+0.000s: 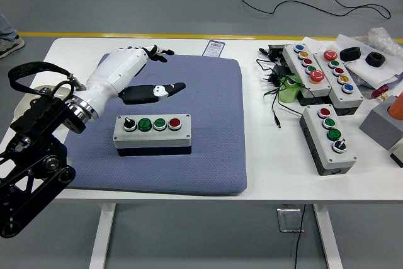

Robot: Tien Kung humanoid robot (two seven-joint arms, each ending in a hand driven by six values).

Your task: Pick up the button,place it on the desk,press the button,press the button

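Note:
A grey button box (152, 134) with a black knob, two green buttons and a red button lies on the blue mat (189, 99). My left hand (148, 74) hovers above and behind the box, white with black fingertips, fingers spread and holding nothing. The thumb (157, 91) points right over the mat. The hand does not touch the box. The right arm is out of sight.
Right of the mat stand three more button boxes (327, 137), (305, 71), (342, 77) among black cables (274, 89). A white dish (28, 102) sits at the left edge behind my arm. A person's shoe (7, 45) shows on the floor at top left.

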